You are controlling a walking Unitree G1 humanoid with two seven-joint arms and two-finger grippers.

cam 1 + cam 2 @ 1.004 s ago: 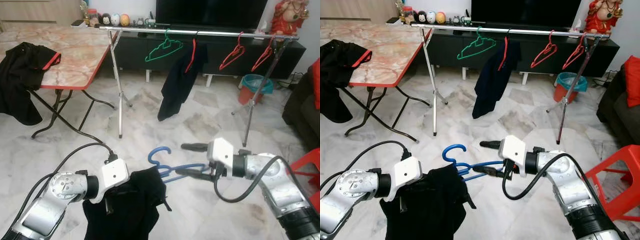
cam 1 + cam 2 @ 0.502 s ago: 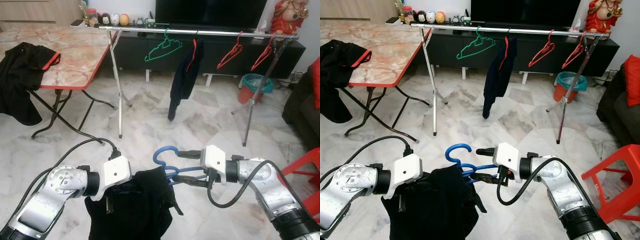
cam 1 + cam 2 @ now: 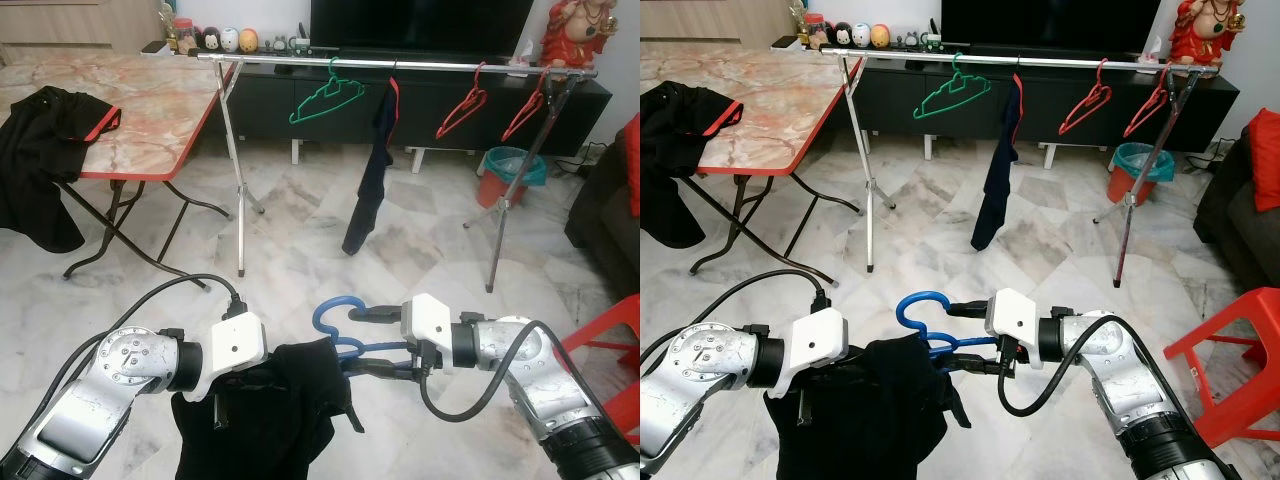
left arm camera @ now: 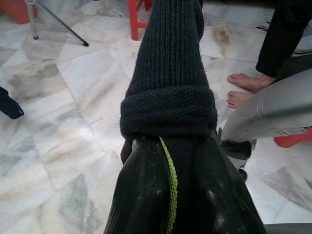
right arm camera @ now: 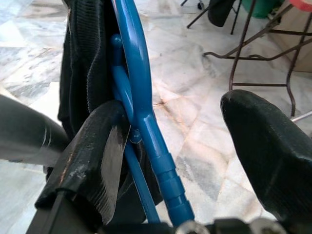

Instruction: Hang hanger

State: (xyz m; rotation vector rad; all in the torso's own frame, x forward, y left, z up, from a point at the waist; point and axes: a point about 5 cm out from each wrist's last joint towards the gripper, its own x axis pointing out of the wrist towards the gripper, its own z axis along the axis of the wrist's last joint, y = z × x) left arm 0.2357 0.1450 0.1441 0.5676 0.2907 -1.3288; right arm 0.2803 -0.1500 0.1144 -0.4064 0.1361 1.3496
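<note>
**Garment going onto the hanger, short of the rail**

The rail stands well ahead across the floor. Low in front, the left tool is clenched on the black garment, holding it up so the blue hanger can be worked in. The right tool is spread: its wrist view shows one finger against the hanger, seemingly steadying it, not clamping it.

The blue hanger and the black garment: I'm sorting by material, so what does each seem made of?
The blue hanger looks like glossy moulded plastic: smooth, with ribbed rings near its end. The black garment looks like knitted fabric, perhaps wool or acrylic: fine ribbed stitches show where the left gripper holds it.
</note>
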